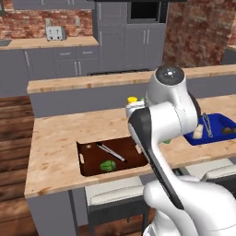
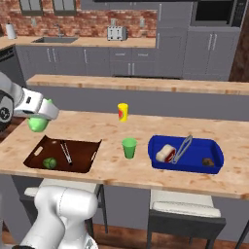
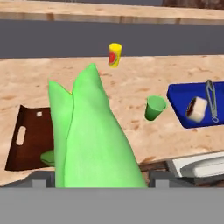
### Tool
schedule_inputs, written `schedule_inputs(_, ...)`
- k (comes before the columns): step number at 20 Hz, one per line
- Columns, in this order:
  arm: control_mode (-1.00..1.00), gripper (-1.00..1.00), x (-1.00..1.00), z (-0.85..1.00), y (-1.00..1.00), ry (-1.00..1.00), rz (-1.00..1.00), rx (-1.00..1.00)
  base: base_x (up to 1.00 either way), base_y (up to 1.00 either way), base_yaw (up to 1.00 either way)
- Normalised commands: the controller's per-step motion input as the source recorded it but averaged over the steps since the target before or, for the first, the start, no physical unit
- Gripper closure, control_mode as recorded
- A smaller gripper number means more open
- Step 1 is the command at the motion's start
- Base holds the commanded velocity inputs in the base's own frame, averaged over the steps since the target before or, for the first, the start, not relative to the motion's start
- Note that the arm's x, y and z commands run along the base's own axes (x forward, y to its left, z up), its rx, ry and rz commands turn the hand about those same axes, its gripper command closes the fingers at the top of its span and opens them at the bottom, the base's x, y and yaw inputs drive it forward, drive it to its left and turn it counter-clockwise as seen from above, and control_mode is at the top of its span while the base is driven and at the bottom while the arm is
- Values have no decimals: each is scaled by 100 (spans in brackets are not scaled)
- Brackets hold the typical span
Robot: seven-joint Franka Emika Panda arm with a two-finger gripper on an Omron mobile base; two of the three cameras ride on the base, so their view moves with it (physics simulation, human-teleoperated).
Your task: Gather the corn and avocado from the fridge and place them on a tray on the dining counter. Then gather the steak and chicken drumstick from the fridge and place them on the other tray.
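The table [image 2: 121, 138] carries a brown tray [image 2: 82, 156] with an avocado [image 2: 49, 163] on it. High up on the robot's side of the counter, the hand [image 2: 40, 115] grips the corn [image 3: 89, 135] (green husk), jaws spread wide around it.

We see pale grainy wood counter [image 2: 121, 168]; dark brown tray [image 2: 85, 160] matt; blue tray [image 2: 216, 158] glossy plastic; tongs [image 2: 182, 147] grey metal; green cup [image 2: 129, 148] smooth plastic; corn [image 3: 94, 140] husk matt green
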Motion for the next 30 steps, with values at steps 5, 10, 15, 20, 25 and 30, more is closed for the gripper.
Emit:
schedule_inputs(5,-100,100,55,-83,21,24,6,0,0,0,0)
schedule_inputs(10,-100,100,22,-78,0,12,5,2,0,0,0)
schedule_inputs(15,-100,100,31,-54,0,4,1,0,0,0,0)
schedule_inputs(20,-100,100,31,-60,0,2,1,0,0,0,0)
schedule_inputs(25,-100,100,34,-63,0,2,0,2,0,0,0)
schedule_inputs(30,-100,100,34,-31,-5,0,0,7,0,0,0)
